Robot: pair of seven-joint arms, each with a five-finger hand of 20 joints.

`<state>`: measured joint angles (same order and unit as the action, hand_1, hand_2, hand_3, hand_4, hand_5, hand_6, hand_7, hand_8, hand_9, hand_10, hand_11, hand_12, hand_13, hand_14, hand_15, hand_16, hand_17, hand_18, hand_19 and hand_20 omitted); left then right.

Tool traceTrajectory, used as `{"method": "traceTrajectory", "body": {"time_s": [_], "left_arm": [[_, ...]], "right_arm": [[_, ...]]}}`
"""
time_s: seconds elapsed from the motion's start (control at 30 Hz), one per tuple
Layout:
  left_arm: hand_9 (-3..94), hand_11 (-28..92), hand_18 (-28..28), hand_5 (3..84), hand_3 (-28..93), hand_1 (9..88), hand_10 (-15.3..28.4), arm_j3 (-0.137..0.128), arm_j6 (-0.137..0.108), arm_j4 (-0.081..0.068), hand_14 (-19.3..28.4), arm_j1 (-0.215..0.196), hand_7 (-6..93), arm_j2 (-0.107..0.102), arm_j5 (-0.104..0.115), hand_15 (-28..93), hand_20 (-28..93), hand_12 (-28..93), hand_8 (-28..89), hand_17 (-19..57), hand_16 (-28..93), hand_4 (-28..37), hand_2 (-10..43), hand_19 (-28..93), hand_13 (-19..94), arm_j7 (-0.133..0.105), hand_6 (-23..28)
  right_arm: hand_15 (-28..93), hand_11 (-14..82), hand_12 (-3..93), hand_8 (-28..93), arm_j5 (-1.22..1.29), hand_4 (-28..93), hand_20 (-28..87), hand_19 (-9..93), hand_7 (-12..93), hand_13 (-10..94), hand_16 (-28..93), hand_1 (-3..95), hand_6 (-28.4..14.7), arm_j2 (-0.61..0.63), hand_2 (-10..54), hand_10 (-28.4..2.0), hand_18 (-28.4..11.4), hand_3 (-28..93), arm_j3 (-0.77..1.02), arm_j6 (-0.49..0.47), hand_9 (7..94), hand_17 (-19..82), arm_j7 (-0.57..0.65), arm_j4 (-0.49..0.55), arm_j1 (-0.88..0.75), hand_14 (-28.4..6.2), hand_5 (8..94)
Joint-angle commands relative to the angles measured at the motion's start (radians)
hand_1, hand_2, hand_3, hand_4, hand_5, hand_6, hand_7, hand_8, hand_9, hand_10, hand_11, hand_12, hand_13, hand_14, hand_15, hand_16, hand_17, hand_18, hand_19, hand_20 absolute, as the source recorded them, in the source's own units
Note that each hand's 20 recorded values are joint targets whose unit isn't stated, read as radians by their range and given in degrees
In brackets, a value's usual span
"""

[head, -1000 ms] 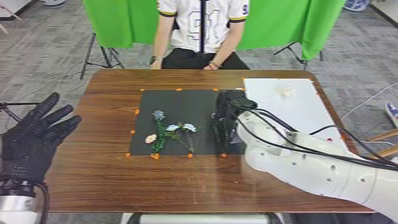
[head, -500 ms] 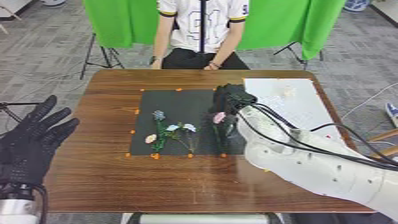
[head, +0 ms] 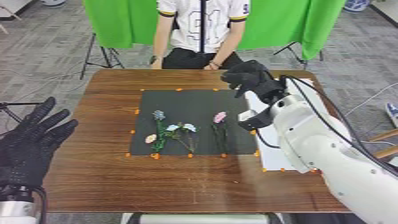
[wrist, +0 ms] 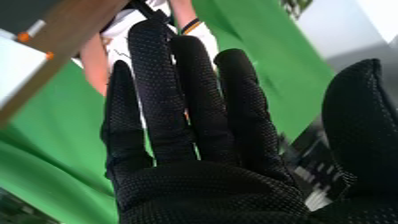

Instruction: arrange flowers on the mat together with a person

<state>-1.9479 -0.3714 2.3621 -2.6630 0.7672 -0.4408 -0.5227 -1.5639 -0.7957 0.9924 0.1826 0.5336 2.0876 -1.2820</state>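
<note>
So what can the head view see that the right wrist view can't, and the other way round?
Head view: the pink flower, the peach flower and the blue flower lying on the dark mat, plus the left hand with its fingers spread.

Right wrist view: the palm side of the right hand up close, its fingers held straight.

Both: the right hand, some brown table, the white sheet and the green cloth.

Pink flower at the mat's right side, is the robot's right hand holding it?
No, the pink flower lies on the dark mat, and the right hand is open near the table's far edge.
</note>
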Motion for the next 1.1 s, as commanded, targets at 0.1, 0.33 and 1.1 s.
{"method": "traceTrajectory", "body": {"time_s": [0.1,0.33,1.1], "left_arm": [[30.1,17,18.7,32.2,76,20.2,14.6,0.026,-0.026,-0.009,21.5,-0.038,8.6,-0.027,0.033,44,17,12,-8,-9.1,-5,-24.9,6.7,39,20,-0.056,5.0],[29.9,16,18.6,32.1,76,19.9,14.5,0.023,-0.032,-0.01,21.1,-0.06,8.7,-0.047,0.053,42,17,12,-8,-9.2,-5,-25.4,6.6,38,20,-0.086,4.7],[30.3,17,19.1,32.1,76,19.9,14.7,0.028,-0.002,-0.013,21.1,-0.014,8.9,0.009,-0.001,41,17,13,-8,-9.2,-3,-25.4,6.6,38,21,0.0,4.5]], "right_arm": [[48,14.8,14.3,-12,0.39,-24,9,60,13,52,11,21.1,-1.9,0.018,4.2,-17.2,-26.3,71,0.182,0.093,58.0,12,-0.184,0.019,-0.303,-19.4,53.3],[46,13.6,14.2,-11,0.573,-24,9,58,12,48,10,19.6,-1.3,0.01,4.9,-17.6,-26.9,71,0.268,0.139,54.7,9,-0.264,0.022,-0.399,-20.1,51.2],[47,13.8,14.5,-11,0.671,-25,12,57,13,48,11,18.2,-1.0,0.011,5.7,-17.2,-27.1,72,0.345,0.14,54.5,9,-0.35,0.051,-0.524,-20.3,50.6]]}}
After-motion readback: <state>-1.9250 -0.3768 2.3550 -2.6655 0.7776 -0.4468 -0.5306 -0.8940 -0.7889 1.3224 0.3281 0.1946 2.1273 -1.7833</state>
